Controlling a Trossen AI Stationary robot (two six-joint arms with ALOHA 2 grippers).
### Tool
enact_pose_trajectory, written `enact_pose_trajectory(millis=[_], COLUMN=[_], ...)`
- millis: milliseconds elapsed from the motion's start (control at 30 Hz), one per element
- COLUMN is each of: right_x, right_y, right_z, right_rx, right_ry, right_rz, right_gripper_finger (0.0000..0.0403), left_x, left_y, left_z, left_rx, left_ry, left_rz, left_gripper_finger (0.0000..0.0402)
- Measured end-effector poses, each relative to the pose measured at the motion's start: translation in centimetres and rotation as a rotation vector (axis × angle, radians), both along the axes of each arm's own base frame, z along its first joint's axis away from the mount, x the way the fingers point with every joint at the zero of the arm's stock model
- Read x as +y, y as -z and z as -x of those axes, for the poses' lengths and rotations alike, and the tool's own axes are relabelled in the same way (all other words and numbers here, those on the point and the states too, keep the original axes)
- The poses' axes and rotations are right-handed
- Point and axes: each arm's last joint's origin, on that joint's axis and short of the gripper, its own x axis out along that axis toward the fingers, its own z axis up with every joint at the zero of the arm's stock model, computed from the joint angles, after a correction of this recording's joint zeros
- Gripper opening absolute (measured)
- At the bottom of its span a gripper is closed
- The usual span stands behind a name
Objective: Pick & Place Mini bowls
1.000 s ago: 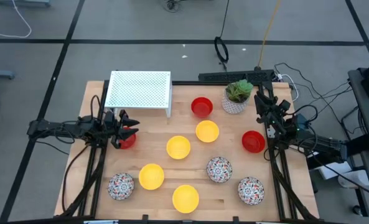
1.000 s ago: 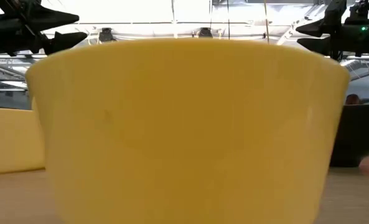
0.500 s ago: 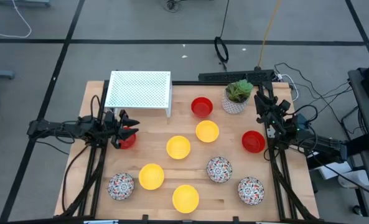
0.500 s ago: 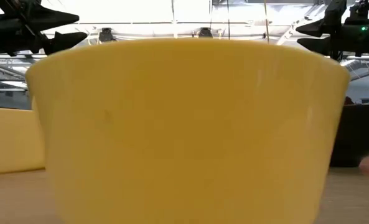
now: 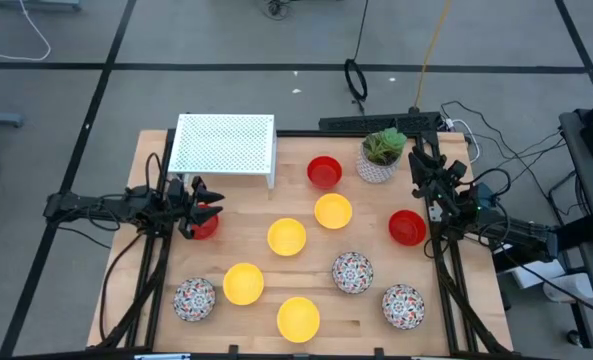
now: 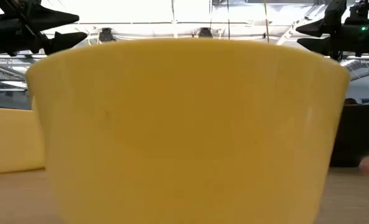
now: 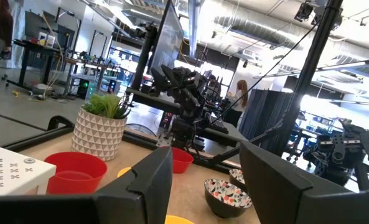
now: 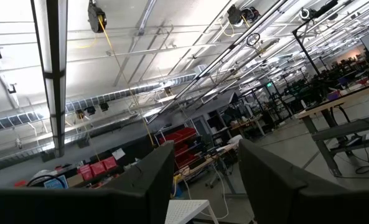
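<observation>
Nothing has changed in the last second: both arms are in the same spots as before, so no bowl is being moved yet. Your left pincer hangs over a red bowl near the bench's left edge, its fingers part open and holding nothing. Your right pincer waits by the plant pot, also part open and empty. The other mini bowls sit spread out on the bench. Each bowl is round, so it has no long side, and all of them sit with the open side up.
</observation>
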Motion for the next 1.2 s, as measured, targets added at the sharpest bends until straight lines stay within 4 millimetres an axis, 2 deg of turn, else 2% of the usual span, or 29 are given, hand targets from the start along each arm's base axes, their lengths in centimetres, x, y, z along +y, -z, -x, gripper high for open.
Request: enact_pose_trajectory(millis=[933, 1200], right_x=[0.0, 0.0], right_y=[0.0, 0.0], right_z=[0.0, 0.0], right_rx=[0.0, 0.0], right_ry=[0.0, 0.0], right_rz=[0.0, 0.0], right_gripper_finger=[0.0165, 0.0165], left_x=[0.01, 0.26], left_y=[-0.01, -0.14], left_z=[0.0, 0.06], left_rx=[-0.001, -0.011], left_ry=[-0.003, -0.098], left_rz=[-0.001, -0.017], left_gripper_finger=[0.0189, 0.0189])
